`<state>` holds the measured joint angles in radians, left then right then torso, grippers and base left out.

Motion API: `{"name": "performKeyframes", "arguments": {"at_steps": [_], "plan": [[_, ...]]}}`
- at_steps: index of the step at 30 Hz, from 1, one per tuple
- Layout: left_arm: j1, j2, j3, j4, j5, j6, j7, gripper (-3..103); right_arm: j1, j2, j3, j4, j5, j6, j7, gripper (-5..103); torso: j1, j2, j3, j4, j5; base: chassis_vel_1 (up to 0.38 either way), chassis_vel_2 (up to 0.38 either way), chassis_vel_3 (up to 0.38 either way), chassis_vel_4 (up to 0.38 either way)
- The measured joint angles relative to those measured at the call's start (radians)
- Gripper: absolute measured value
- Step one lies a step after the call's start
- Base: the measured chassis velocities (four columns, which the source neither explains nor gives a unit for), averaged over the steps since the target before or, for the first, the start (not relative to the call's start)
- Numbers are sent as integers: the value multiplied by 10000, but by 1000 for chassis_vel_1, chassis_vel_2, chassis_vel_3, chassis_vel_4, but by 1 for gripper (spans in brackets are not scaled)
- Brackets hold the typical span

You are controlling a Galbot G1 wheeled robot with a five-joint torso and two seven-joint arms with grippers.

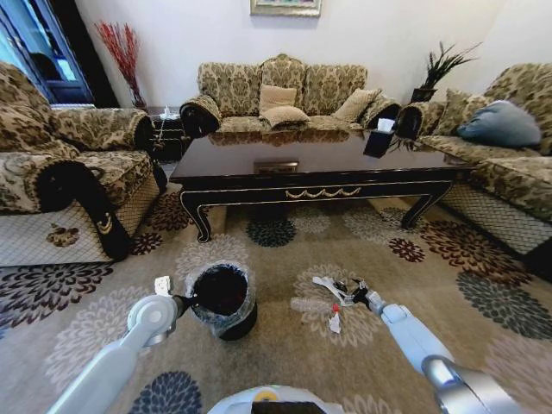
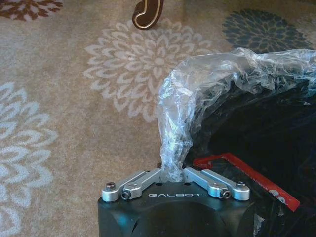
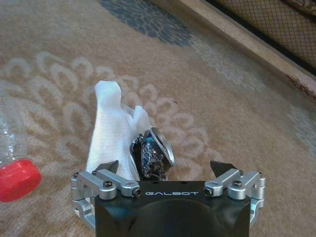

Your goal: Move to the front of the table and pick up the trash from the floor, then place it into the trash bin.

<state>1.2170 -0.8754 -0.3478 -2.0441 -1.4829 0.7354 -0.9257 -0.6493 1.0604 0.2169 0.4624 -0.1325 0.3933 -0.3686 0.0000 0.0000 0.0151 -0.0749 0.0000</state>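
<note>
Trash lies on the carpet in front of the table (image 1: 315, 168): a white paper scrap (image 3: 109, 131) and a small dark crumpled bit (image 3: 150, 155) sit right between the spread fingers of your right hand (image 3: 168, 168), and the bottle (image 3: 15, 163) with its red cap lies just beside that hand. The paper looks light and soft, but the dark bit is a crushed metal can with a stiff rim; close low, around the bunched middle where the two overlap, to take both together. The bottle looks light, smooth and likely to roll or slip; take it across the body near the cap. Your left hand (image 2: 173, 174) is pinching the bag at the rim of the bin (image 1: 222, 297), which stands near the trash.
</note>
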Motion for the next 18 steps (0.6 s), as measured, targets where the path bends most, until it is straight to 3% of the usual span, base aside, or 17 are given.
{"name": "performKeyframes", "arguments": {"at_steps": [12,18], "plan": [[87,26,-121,-43,19,0,12,0,157,90,-126,-51,334,-47,159,102,0,0,0,-1,-1,0,0,0,0],[175,75,-212,-101,20,0,20,0,171,121,-270,-59,287,5,137,82,0,0,0,0,0,0,0,0,0]]}}
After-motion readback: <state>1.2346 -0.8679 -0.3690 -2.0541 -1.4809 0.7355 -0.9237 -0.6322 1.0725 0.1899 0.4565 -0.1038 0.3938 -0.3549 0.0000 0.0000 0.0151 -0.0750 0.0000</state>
